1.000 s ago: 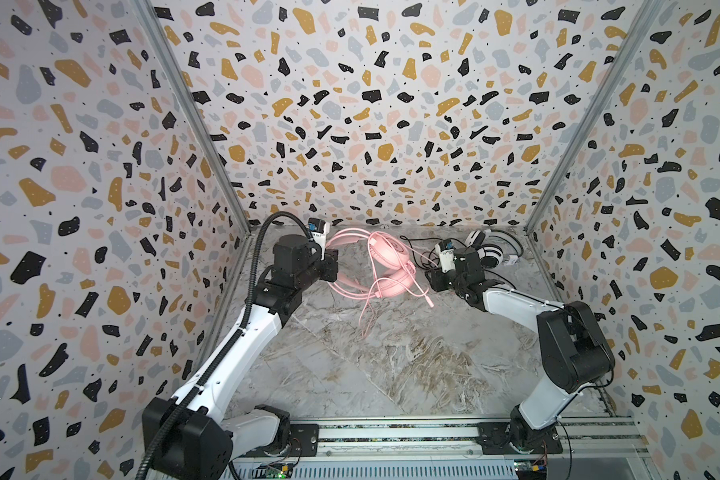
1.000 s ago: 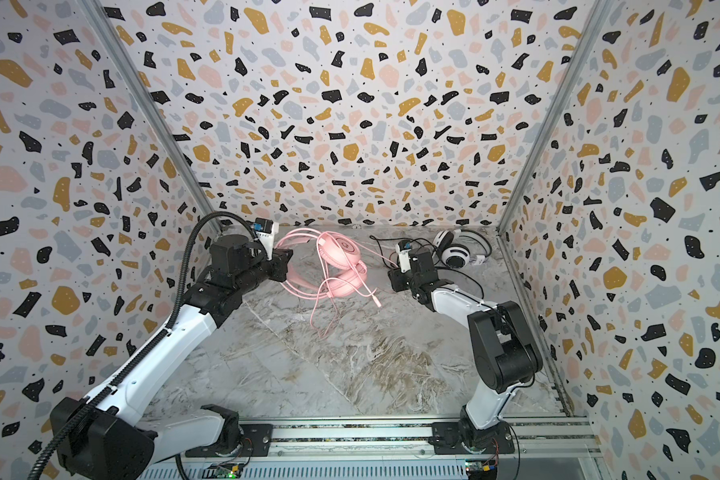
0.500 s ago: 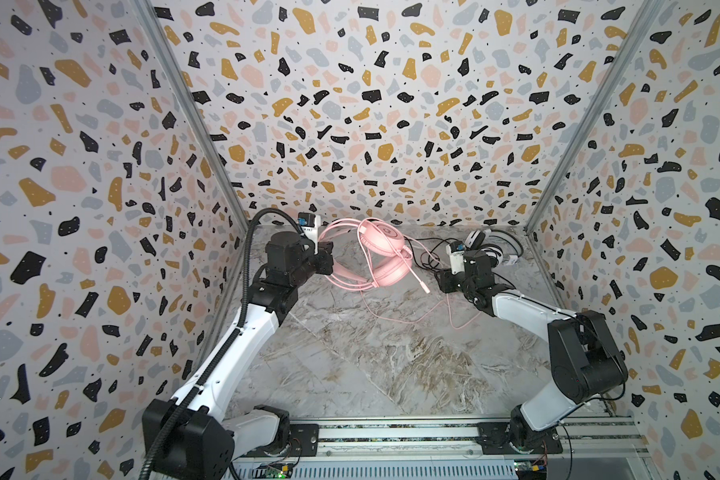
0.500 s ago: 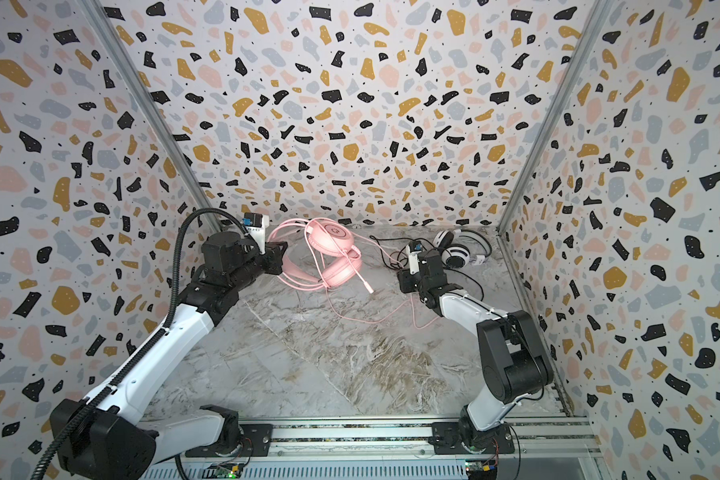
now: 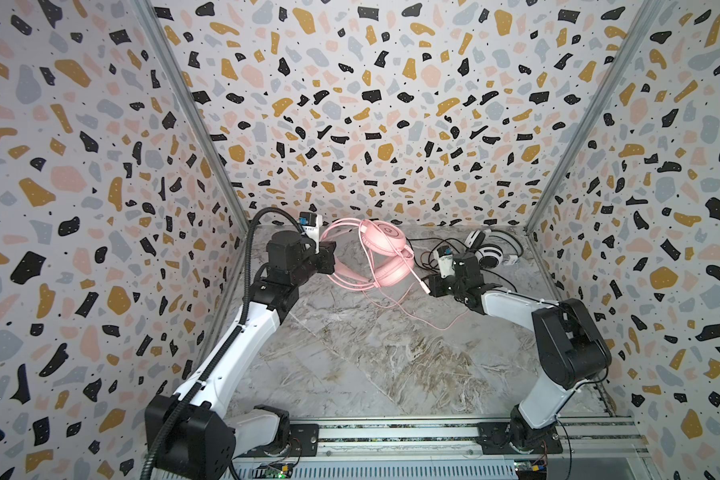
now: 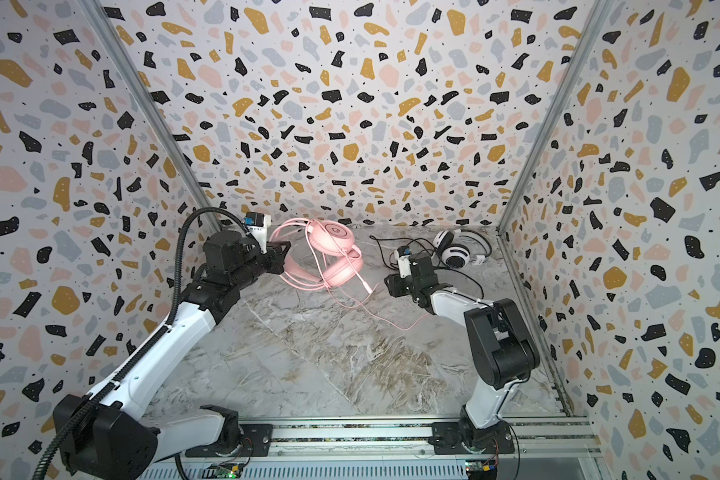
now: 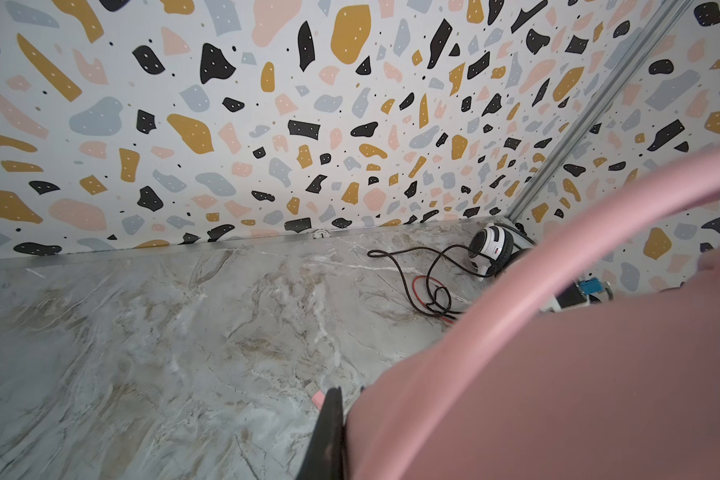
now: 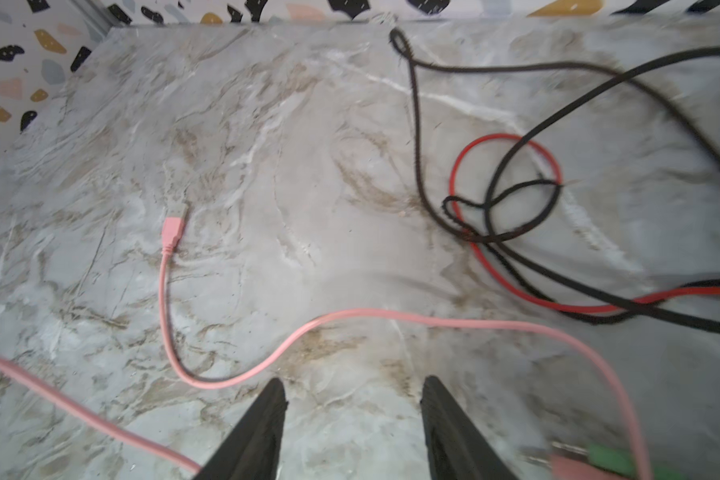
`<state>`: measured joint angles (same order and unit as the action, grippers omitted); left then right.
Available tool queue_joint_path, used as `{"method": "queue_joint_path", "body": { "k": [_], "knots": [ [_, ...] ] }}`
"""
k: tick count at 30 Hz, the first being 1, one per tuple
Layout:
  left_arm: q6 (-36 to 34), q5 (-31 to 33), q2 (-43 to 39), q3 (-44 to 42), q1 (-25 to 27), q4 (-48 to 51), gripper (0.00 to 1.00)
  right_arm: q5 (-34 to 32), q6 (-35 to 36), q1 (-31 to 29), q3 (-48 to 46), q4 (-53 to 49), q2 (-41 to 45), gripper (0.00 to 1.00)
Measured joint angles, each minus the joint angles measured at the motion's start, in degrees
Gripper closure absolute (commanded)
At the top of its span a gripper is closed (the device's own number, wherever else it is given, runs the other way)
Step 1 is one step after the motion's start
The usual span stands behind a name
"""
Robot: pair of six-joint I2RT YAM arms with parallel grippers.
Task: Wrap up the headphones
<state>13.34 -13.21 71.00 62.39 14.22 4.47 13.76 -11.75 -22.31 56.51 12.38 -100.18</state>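
Nearest to you, the pink cord (image 5: 412, 309) lies in loose curves on the marble surface (image 5: 350, 365), around the middle and a little toward the right edge. In the right wrist view one loop of it passes just in front of the fingertips. Its pink plug (image 8: 172, 232) lies flat on the surface beyond the loop.

Your right gripper (image 8: 352, 386) stands low over the surface. Its jaws are clearly parted and there is nothing between them. As far as I can see, it touches no cord.

Your left gripper (image 5: 327, 261) is at about the same depth, toward the left edge. It is closed tightly on the headband of the pink headphones (image 5: 385, 237). They hang from this grip between the two grippers, one ear cup above the other, and the cord falls from them to the surface.

Farther back, the black cord (image 8: 416, 124) and the red cord (image 8: 504, 138) lie tangled in loops, toward the far right corner. In that corner, close to the far edge, the white-and-black headphones (image 5: 489, 249) rest on the surface, apart from both grippers.
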Motion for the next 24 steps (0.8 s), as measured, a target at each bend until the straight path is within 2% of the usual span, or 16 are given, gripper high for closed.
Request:
{"method": "queue_joint_path", "body": {
  "k": [7,13,20,24],
  "knots": [
    [0.02,-0.50,0.76,0.02,-0.09,0.31,1.00,5.73,0.50,-1.38,-0.66,4.09,-0.24,0.32],
    [0.26,-0.74,0.79,0.02,-0.20,0.33,1.00,10.27,1.18,-4.11,-6.14,9.42,0.98,0.11],
    [1.01,-1.36,1.05,0.13,-0.37,0.24,1.00,14.78,0.24,-5.22,-2.67,13.44,-4.63,0.11],
    [1.11,-2.21,1.92,0.20,-0.39,0.28,1.00,16.39,-1.05,-6.36,0.26,14.97,-9.79,0.17]
  ]
}}
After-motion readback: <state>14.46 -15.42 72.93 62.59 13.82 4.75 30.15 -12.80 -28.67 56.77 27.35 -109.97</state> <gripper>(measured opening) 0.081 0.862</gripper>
